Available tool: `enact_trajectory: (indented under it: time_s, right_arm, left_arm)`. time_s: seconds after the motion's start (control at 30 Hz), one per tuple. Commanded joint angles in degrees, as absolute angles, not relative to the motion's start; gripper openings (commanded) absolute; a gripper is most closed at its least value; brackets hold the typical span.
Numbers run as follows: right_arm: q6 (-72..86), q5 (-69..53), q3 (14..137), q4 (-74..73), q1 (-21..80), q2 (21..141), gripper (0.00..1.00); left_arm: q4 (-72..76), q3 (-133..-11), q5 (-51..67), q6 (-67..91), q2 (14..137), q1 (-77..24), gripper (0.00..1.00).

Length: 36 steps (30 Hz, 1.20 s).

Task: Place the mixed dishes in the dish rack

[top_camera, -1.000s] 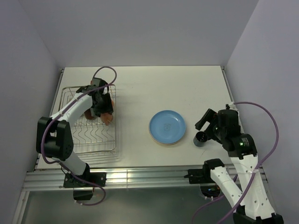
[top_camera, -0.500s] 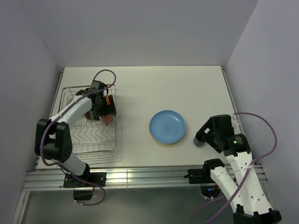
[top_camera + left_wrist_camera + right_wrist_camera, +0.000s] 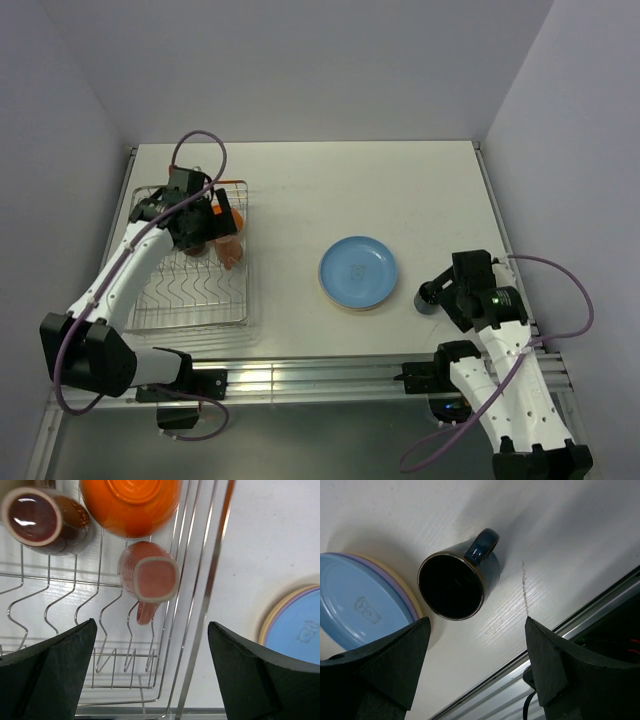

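The right gripper (image 3: 477, 630) is straddling the dark blue mug (image 3: 452, 585) on the table (image 3: 300, 180), jaws wide, gripping nothing. The blue plate (image 3: 357, 271) alongside is showing an unreadable stamp (image 3: 367, 609). The left gripper (image 3: 151, 625) is hovering wide open, empty, over the pinkish-orange mug (image 3: 150, 577) in the dish rack (image 3: 200, 605).

No word, number or brand can be read anywhere. The only sign is a small outlined mark (image 3: 368, 611) stamped in the middle of the blue plate (image 3: 358, 272), right of the table's centre. It is too faint and small to make out in any view.
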<state>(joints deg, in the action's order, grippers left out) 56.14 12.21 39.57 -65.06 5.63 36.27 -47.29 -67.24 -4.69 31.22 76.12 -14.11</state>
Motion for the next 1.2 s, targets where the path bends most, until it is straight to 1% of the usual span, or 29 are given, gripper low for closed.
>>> enact_trajectory:
  time_s: [0.0, 0.07, 0.2, 0.27, 0.5, 0.53, 0.63, 0.9, 0.93, 1.0, 1.03, 1.1, 1.13, 1.17]
  right_arm:
    - [57.75, 13.71, 37.88, -61.36, 3.52, 38.40, 0.82]
    - [57.40, 13.62, 37.36, -60.30, 2.55, 39.46, 0.78]
    - [55.99, 13.27, 36.56, -57.58, 0.71, 40.78, 0.75]
    - [55.72, 13.01, 35.69, -56.61, 0.44, 41.31, 0.72]
    - [55.99, 11.07, 33.58, -52.65, 0.44, 43.94, 0.62]
    - [56.07, 11.07, 33.05, -52.47, 0.44, 44.03, 0.57]
    - [56.51, 10.99, 31.99, -51.16, 0.44, 44.21, 0.50]
    - [57.04, 11.78, 30.59, -49.57, 0.44, 45.88, 0.41]
    - [57.04, 11.78, 30.50, -49.40, 0.44, 45.88, 0.35]
    - [57.13, 12.04, 30.50, -49.05, 0.44, 46.40, 0.28]
    - [57.04, 11.95, 30.50, -48.78, 0.44, 46.58, 0.17]
    - [56.87, 11.69, 30.41, -48.26, 0.44, 47.02, 0.07]
    - [56.69, 11.52, 30.50, -47.99, 0.53, 47.02, 0.00]
    - [56.52, 11.51, 30.85, -47.99, 0.44, 46.76, 0.00]
  left_arm:
    - [-49.57, -71.63, -6.51, 32.17, 71.12, -14.24, 0.99]
    - [-50.18, -73.21, -6.07, 32.08, 69.62, -14.24, 0.99]
    - [-51.33, -75.23, -5.89, 31.29, 66.01, -14.24, 0.99]
    - [-52.38, -76.29, -6.59, 30.94, 65.74, -14.33, 0.99]
    - [-51.94, -74.71, -4.13, 30.85, 63.20, -14.24, 0.99]
    - [-52.12, -74.62, -4.04, 30.85, 62.85, -14.33, 0.99]
    - [-52.12, -74.27, -3.61, 30.76, 61.61, -14.33, 0.99]
    - [-53.35, -75.06, -2.81, 30.94, 59.68, -14.24, 0.99]
    - [-53.52, -75.32, -2.90, 30.94, 59.50, -14.33, 0.99]
    - [-53.88, -75.58, -2.90, 30.85, 59.15, -14.33, 0.99]
    - [-54.05, -75.76, -2.99, 30.85, 59.06, -14.24, 0.99]
    - [-54.32, -75.85, -2.81, 30.76, 58.71, -14.24, 0.99]
    - [-54.40, -75.85, -2.64, 30.59, 58.54, -14.33, 0.99]
    - [-54.40, -75.85, -2.29, 30.59, 58.36, -14.33, 0.99]
